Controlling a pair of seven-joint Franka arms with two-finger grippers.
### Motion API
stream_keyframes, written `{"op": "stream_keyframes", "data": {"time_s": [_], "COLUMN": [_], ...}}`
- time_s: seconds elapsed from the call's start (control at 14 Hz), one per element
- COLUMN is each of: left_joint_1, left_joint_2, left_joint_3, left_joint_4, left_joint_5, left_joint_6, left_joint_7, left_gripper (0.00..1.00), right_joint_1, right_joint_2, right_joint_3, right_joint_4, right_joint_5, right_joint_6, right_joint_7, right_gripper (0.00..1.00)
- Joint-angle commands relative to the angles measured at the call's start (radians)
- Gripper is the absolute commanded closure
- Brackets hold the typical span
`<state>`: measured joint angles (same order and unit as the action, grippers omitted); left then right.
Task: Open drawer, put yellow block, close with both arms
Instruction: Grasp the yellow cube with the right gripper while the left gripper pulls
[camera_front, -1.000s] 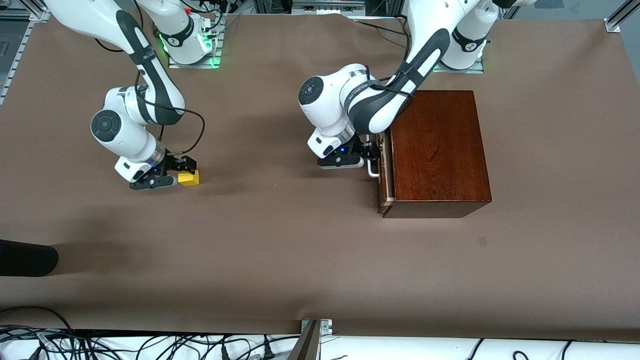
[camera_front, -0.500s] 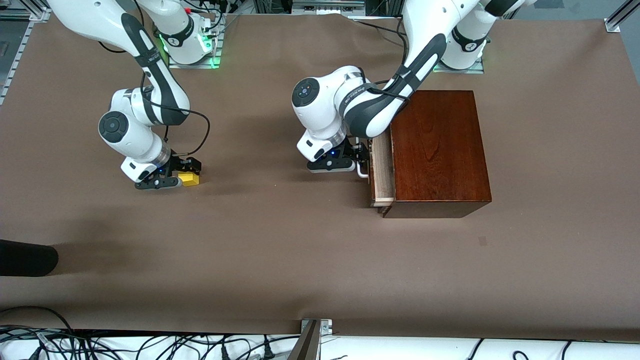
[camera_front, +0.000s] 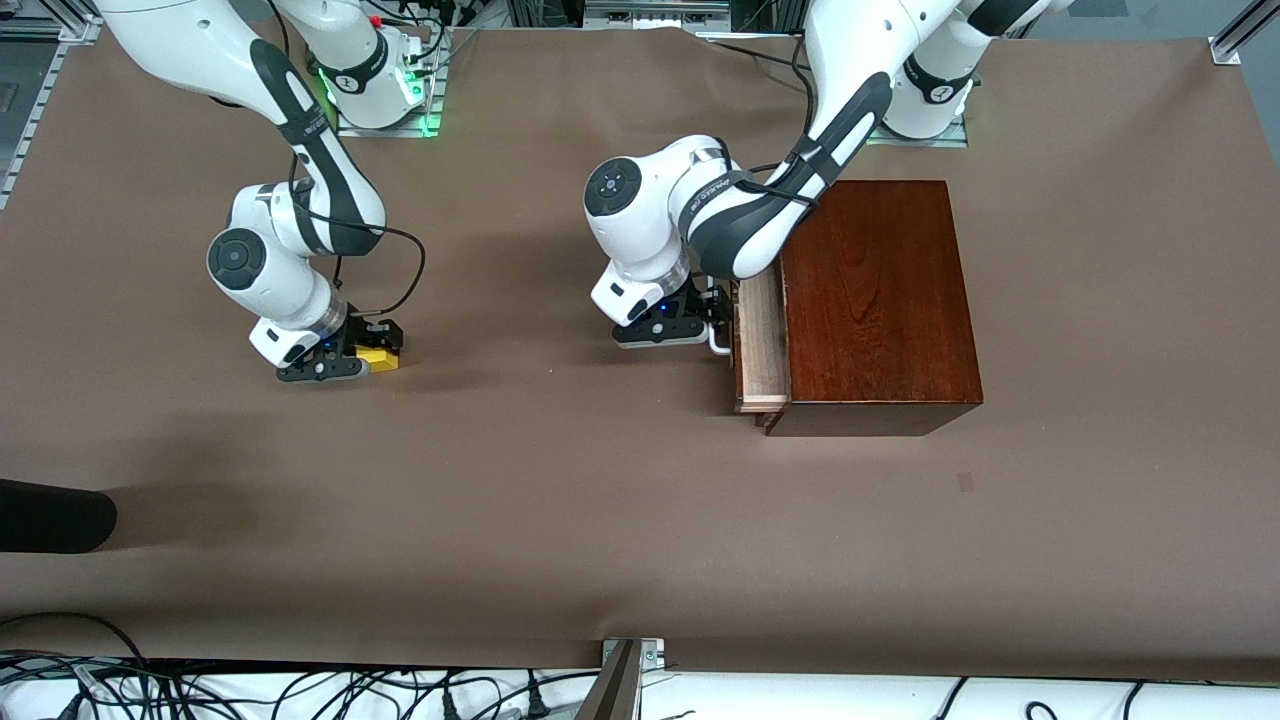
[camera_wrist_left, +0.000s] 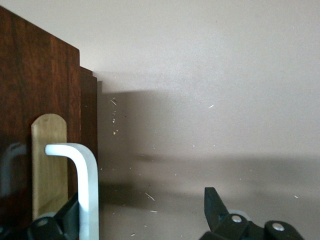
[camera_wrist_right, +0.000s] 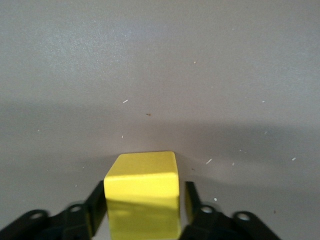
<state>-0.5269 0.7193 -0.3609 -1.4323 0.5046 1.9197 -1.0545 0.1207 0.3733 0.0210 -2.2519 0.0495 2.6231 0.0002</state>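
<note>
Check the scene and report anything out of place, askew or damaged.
Nothing stands out. The drawer is slid partly out of the wooden box with the left gripper at its handle; the right gripper brackets the yellow block on the table.

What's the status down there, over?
Left gripper open around drawer handle, drawer partly out. Right gripper closing on yellow block, block on table. Nothing between.

White arms (camera_front: 300, 270) with dark grey joint sections; black cables; black hands; green-lit bases.
</note>
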Motion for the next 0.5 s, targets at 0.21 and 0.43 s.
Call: {"op": "stream_keyframes", "data": {"time_s": [0.21,0.43], "left_joint_1": [-0.018,-0.018], "left_joint_2": [0.034,0.006], "left_joint_3": [-0.001,-0.004], "left_joint_4": [0.084,0.09], "left_joint_5": [-0.031,-0.031], "left_joint_6": [0.038,-0.02], "left_joint_7": [-0.004,0.001], "left_gripper": [0.0,0.0], "right_joint_1": [0.001,0.001], "right_joint_2": [-0.013,-0.045], "right_joint_3": [0.004,0.019], "right_joint_4": [0.014,0.093], "right_joint_5": [-0.002,-0.008], "right_joint_6": [0.006,-0.093], "right_joint_7": [0.003,-0.008], "right_gripper": [1.0,1.0]}}
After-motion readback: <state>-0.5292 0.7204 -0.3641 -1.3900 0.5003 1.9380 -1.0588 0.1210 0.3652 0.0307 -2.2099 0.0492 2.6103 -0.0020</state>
